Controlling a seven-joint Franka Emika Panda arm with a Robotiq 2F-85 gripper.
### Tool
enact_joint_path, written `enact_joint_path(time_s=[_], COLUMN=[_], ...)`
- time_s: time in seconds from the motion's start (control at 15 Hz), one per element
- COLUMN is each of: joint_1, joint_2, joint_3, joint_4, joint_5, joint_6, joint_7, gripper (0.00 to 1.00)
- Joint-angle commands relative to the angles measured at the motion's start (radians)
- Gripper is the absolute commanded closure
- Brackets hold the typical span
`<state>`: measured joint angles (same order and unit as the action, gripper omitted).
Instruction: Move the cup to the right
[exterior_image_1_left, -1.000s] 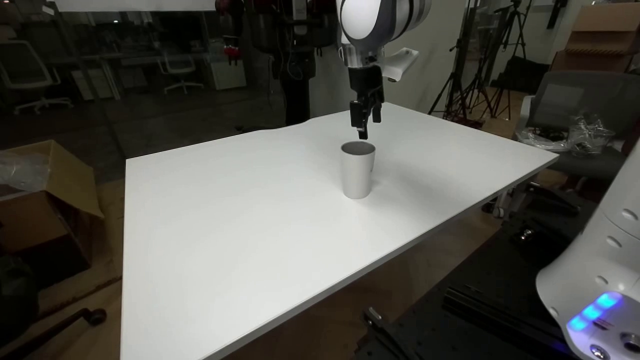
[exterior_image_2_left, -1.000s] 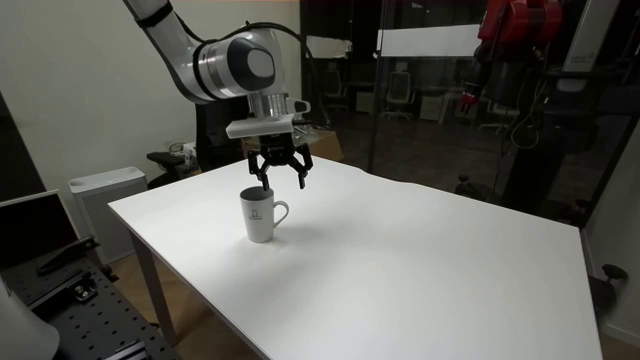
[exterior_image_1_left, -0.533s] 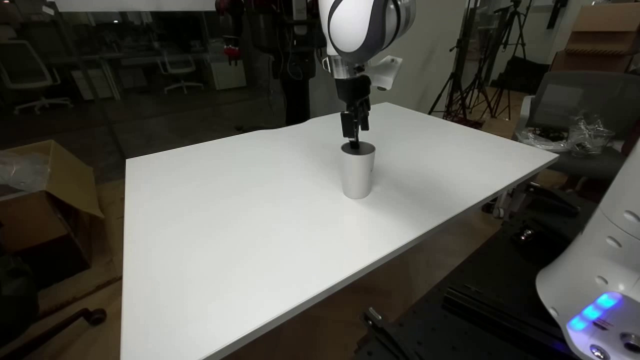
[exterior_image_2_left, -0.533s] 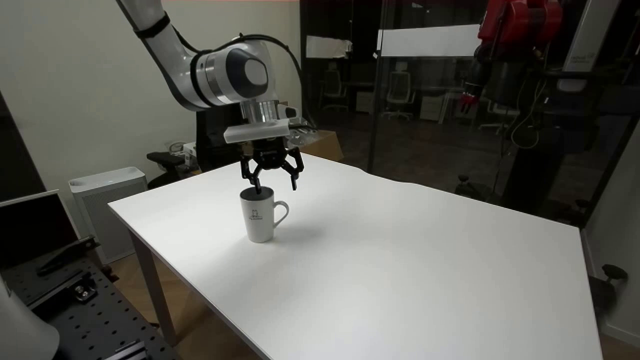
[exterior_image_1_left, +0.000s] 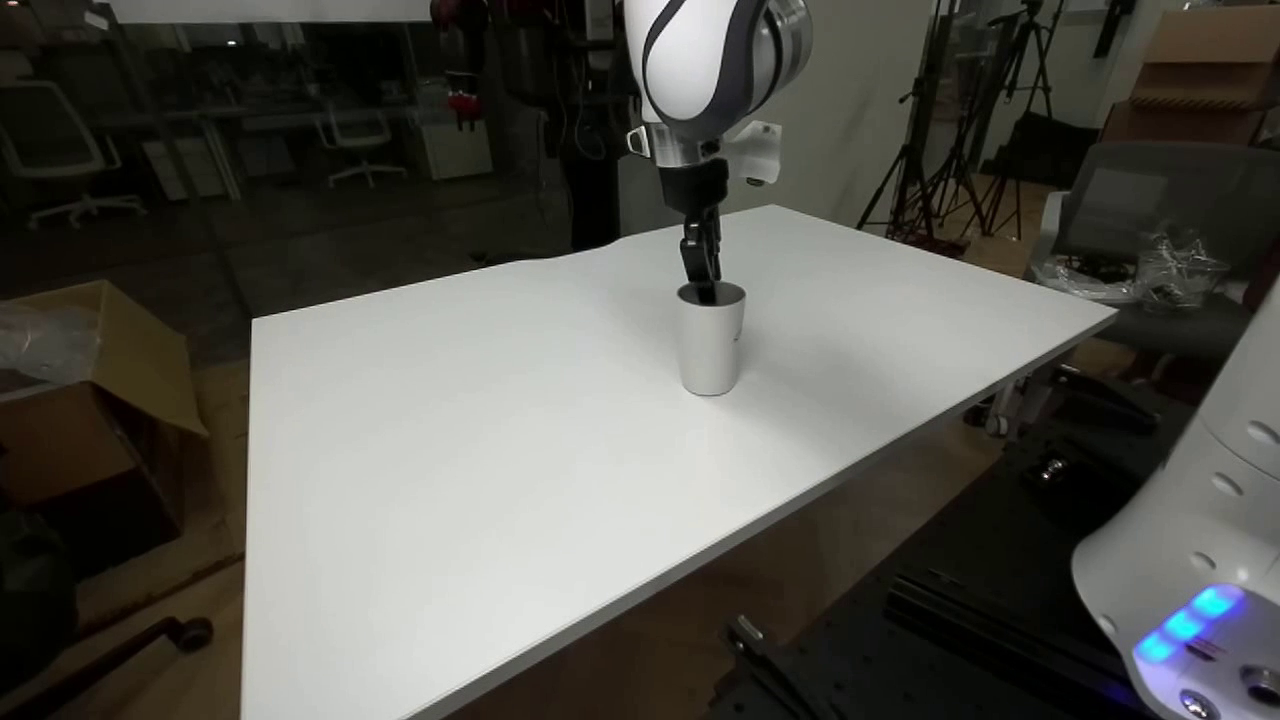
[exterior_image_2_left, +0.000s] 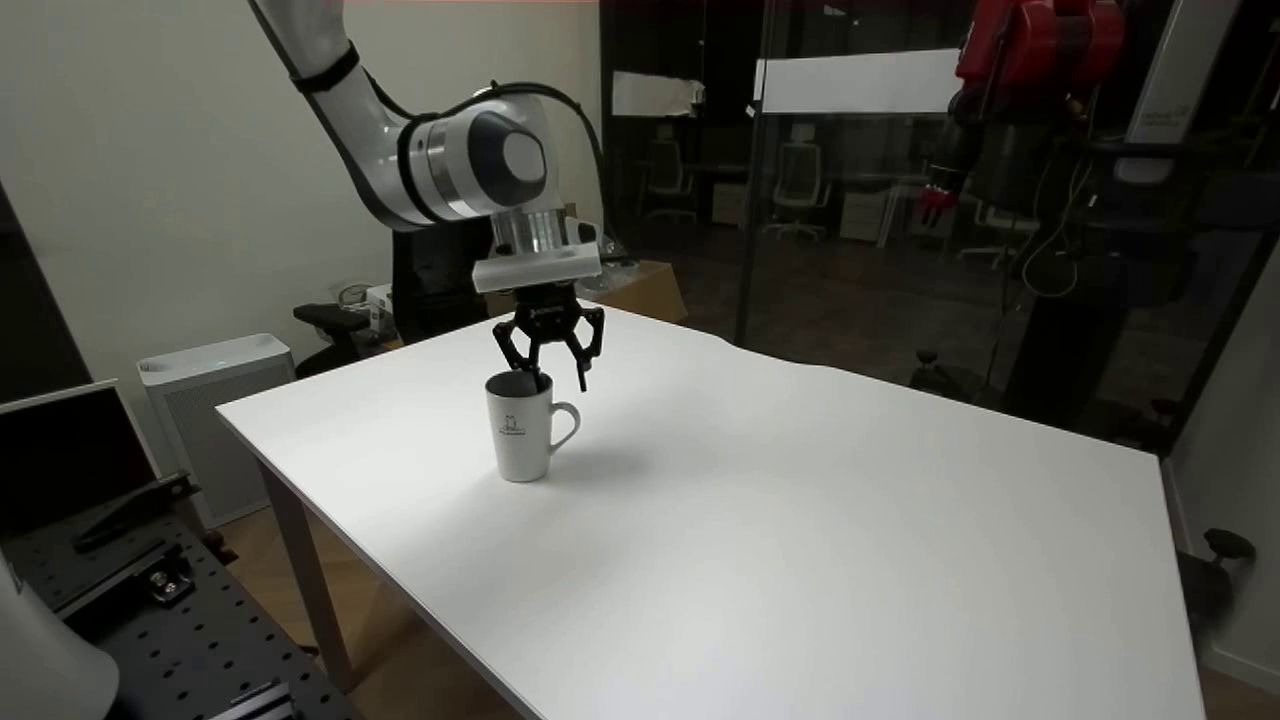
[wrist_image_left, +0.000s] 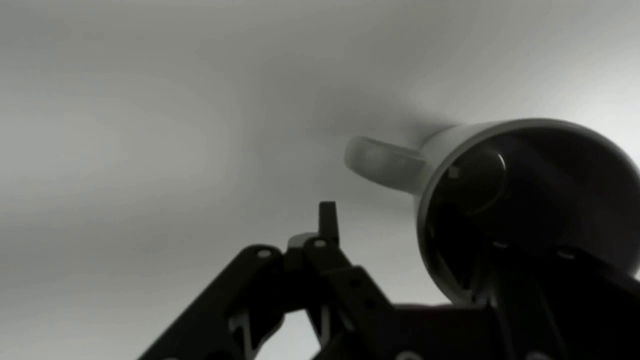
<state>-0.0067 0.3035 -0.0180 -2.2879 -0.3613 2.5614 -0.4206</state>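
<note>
The cup, a white mug (exterior_image_2_left: 520, 440) with a dark interior, a small printed figure and a side handle, stands upright on the white table. It also shows in an exterior view as a plain pale cylinder (exterior_image_1_left: 708, 345). My gripper (exterior_image_2_left: 562, 384) straddles its wall on the handle side. One finger dips into the mouth, its tip dark against the inner wall in the wrist view; contact there is unclear. The other finger (wrist_image_left: 328, 217) hangs outside, with a visible gap to the rim and the handle (wrist_image_left: 385, 162). The jaws are partly closed but still apart.
The white table (exterior_image_1_left: 450, 450) spreads widely around the mug, which stands fairly close to one long edge. The robot's base (exterior_image_1_left: 1200, 560) is beside that edge. A cardboard box (exterior_image_1_left: 100, 390), an office chair (exterior_image_1_left: 1160, 220) and tripods are off the table.
My gripper came down and one finger entered the mug's mouth. The jaws then narrowed. The mug has shifted slightly, toward the handle side, and stays upright on the table.
</note>
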Motion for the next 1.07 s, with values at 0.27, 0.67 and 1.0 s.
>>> enact_joint_path(time_s=[0.27, 0.67, 1.0], joint_1=[0.006, 0.019, 0.022], joint_2=[0.06, 0.089, 0.098], joint_3=[0.038, 0.066, 0.072], joint_4=[0.068, 0.108, 0.12], joint_5=[-0.027, -0.031, -0.028], joint_6=[-0.014, -0.035, -0.038], joint_7=[-0.075, -0.134, -0.167], gripper=[0.99, 0.97, 0.97])
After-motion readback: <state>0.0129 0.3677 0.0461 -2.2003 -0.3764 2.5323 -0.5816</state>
